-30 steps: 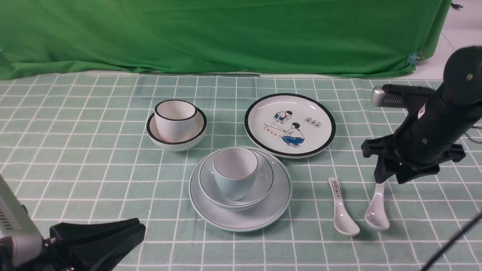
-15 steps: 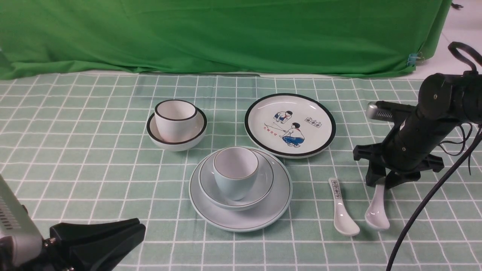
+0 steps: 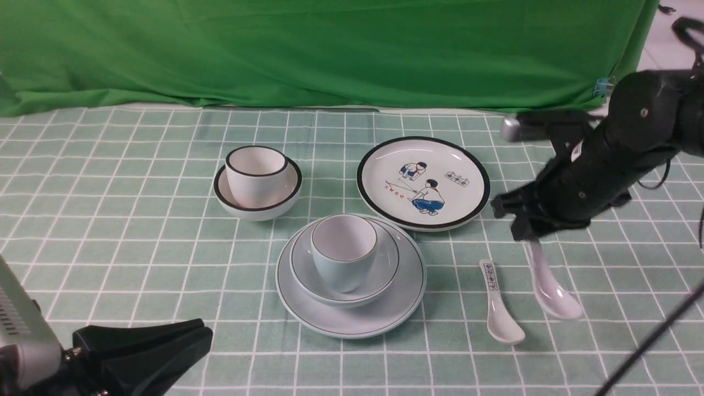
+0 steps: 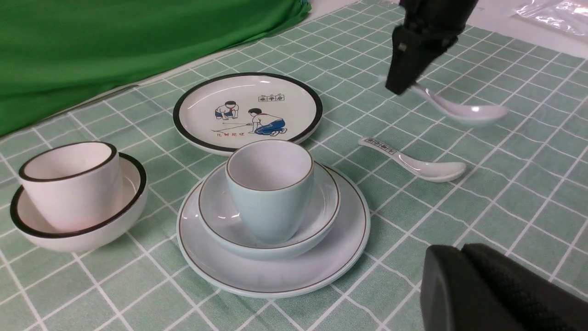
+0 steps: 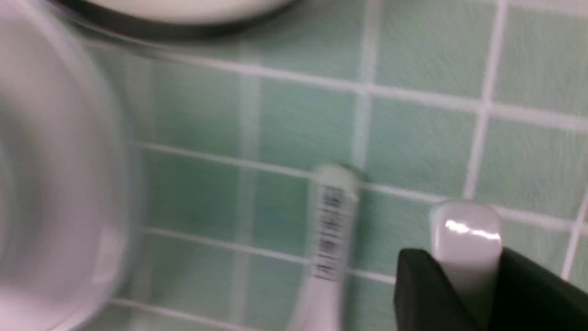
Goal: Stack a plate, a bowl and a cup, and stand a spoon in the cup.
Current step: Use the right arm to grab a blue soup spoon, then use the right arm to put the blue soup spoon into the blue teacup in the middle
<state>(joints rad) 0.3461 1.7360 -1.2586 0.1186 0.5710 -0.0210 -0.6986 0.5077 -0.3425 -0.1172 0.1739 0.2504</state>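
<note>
While the right gripper pinches the handle top of the plain white ceramic soup spoon, its long axis slants bowl-end down; the handleless pale blue cup stands well apart toward the robot's left.

glossy ceramic spoon, cup, bowl, plate; matt woven tablecloth; matt black plastic right claw.

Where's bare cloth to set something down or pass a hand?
Bare: left of the black-rimmed bowl and the plate; the back strip along the green backdrop; the near strip in front of the plate. Crowded: centre-right, where the cartoon plate, the printed spoon and the right gripper holding the spoon sit close.
</note>
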